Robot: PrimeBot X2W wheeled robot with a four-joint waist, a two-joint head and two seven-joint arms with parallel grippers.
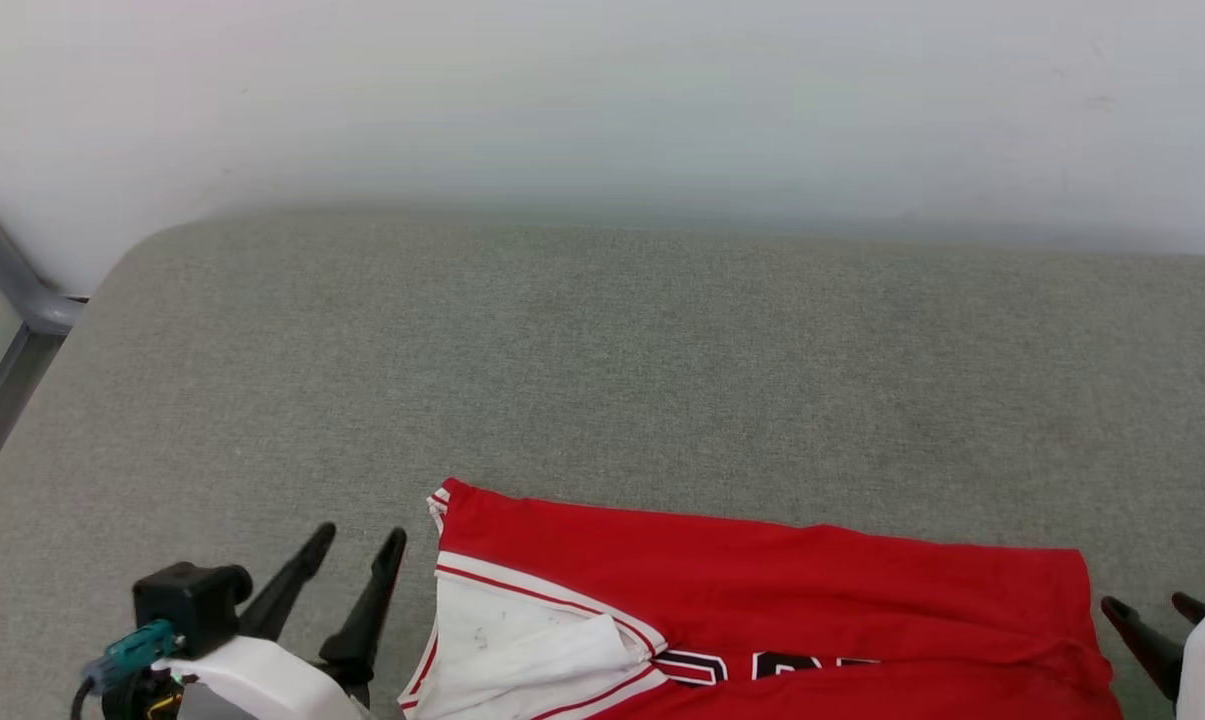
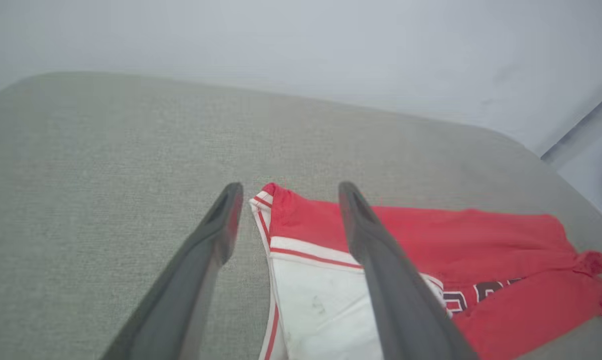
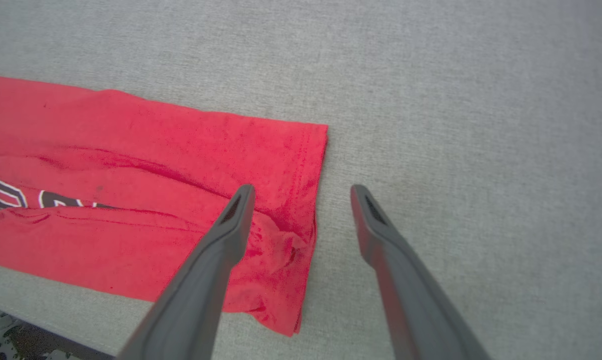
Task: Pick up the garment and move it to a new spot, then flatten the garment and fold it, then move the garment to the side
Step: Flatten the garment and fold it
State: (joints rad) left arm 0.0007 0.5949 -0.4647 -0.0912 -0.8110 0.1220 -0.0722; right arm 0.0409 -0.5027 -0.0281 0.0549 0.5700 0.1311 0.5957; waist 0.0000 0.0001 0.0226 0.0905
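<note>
The garment is being flanked by both grippers on the grey padded surface, its long axis running from one pair of jaws to the other. The left gripper is being held spread and empty just outside the white-sleeved end, and the right gripper likewise just outside the red hem end. Neither arm is being favoured, so a two-ended grasp is probably being called for.

Head view looks down on the garment; wrist views (closer) share it.
</note>
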